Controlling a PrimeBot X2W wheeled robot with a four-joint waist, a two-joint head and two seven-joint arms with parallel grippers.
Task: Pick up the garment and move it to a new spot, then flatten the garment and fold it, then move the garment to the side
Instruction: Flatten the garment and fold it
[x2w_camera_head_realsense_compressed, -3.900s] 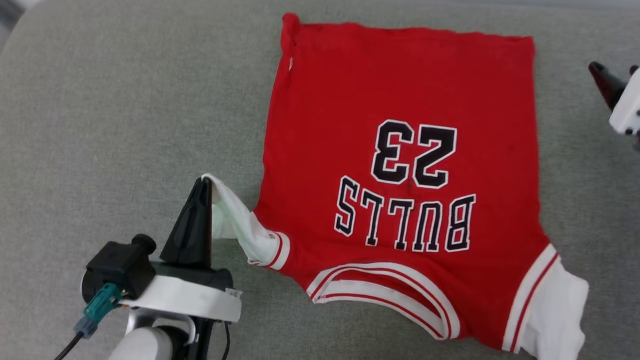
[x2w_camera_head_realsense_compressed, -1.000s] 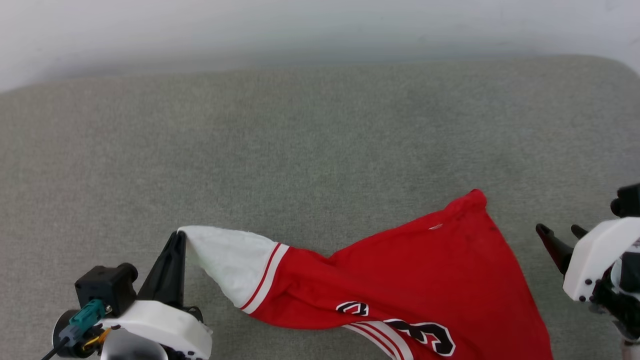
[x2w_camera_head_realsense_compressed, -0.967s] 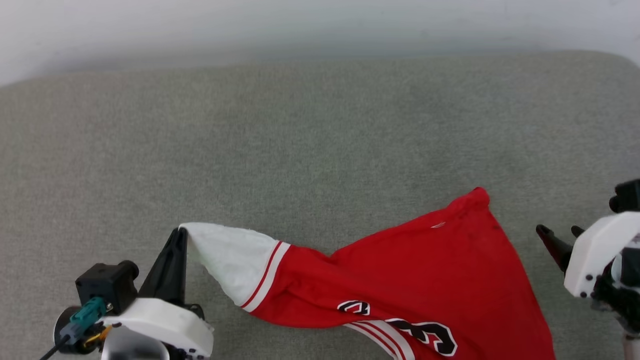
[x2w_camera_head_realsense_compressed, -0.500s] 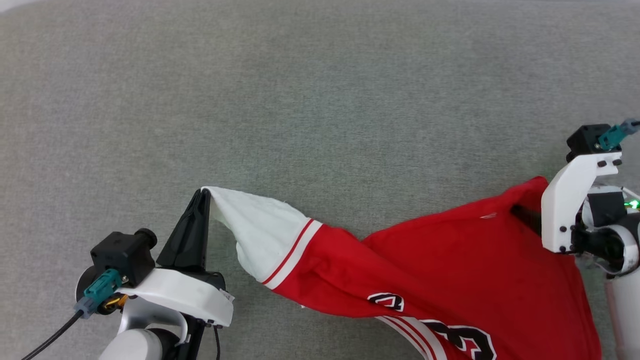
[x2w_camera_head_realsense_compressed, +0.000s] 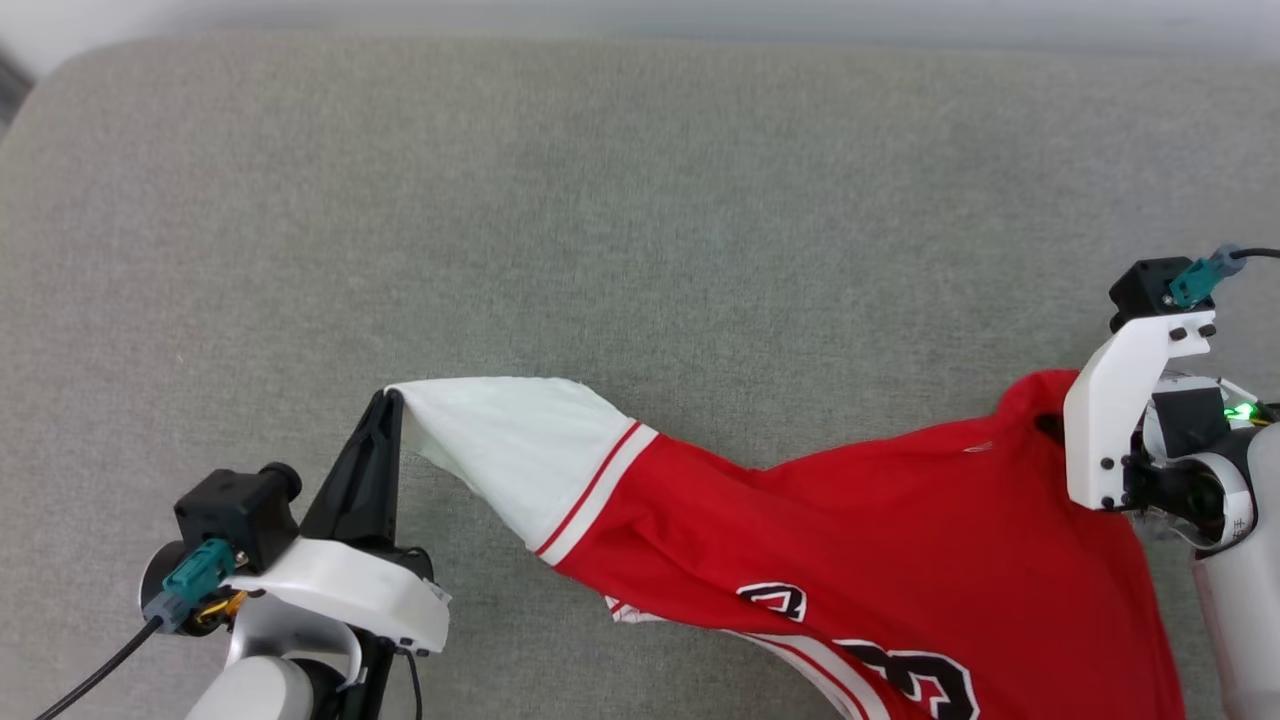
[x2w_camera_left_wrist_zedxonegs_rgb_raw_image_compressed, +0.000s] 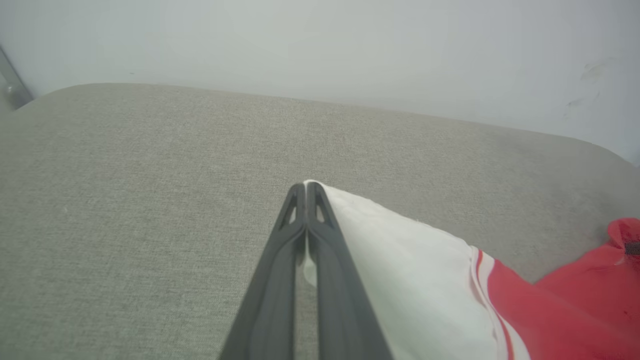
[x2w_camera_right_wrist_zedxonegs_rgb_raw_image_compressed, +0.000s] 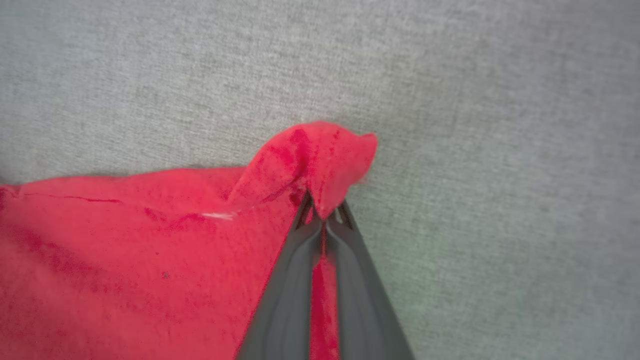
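The garment (x2w_camera_head_realsense_compressed: 850, 530), a red shirt with white sleeves and black white-outlined lettering, hangs between my two grippers above the grey cushion. My left gripper (x2w_camera_head_realsense_compressed: 385, 400) at the lower left is shut on the tip of a white sleeve (x2w_camera_head_realsense_compressed: 510, 450). The left wrist view shows the shut left gripper (x2w_camera_left_wrist_zedxonegs_rgb_raw_image_compressed: 305, 186) pinching that white sleeve (x2w_camera_left_wrist_zedxonegs_rgb_raw_image_compressed: 400, 270). My right gripper (x2w_camera_right_wrist_zedxonegs_rgb_raw_image_compressed: 322, 207) is shut on a red corner of the garment (x2w_camera_right_wrist_zedxonegs_rgb_raw_image_compressed: 320, 155); in the head view its white mount hides the fingers, at the garment's right corner (x2w_camera_head_realsense_compressed: 1035, 395).
A grey upholstered cushion (x2w_camera_head_realsense_compressed: 600, 220) spreads wide behind and to the left of the garment. A pale wall (x2w_camera_left_wrist_zedxonegs_rgb_raw_image_compressed: 320, 45) rises behind its far edge. A cable trails from my left wrist at the bottom left.
My right gripper moved in to the garment's red corner and shut on it. The garment is now held slackly between both grippers. The head camera has tilted.
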